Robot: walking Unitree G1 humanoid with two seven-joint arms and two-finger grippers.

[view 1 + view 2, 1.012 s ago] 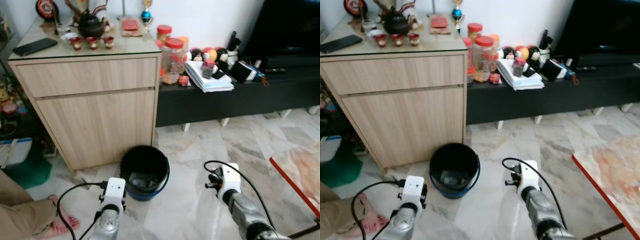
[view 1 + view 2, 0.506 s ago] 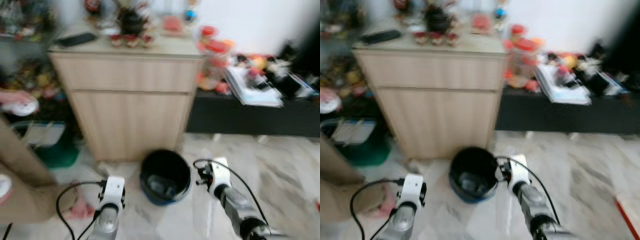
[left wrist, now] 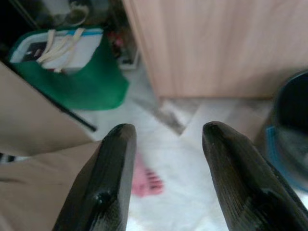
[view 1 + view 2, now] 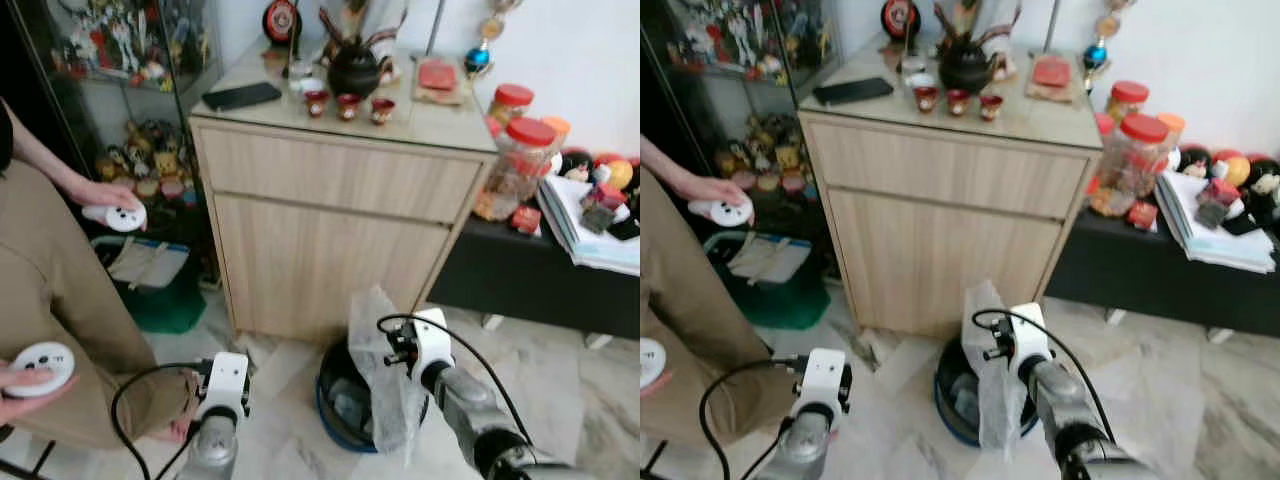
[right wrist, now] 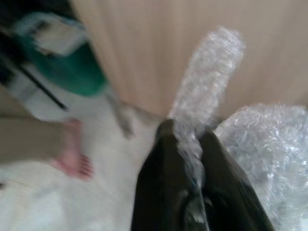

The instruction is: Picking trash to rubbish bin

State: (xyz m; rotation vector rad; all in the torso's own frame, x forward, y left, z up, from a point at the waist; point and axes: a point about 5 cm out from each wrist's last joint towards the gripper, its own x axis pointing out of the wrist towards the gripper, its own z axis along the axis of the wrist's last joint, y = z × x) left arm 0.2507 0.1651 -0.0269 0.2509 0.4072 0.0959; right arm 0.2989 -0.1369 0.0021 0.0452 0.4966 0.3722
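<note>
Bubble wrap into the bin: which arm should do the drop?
Right. The right gripper is shut on the bubble wrap, which hangs over the bin. The left gripper is open, empty and off to the bin's side.

My head views were evenly lit and fairly sharp around the wooden cabinet [image 4: 340, 215], with the display case beside it dim. My right wrist picture was blurred throughout; my left wrist picture was soft but readable.
</note>
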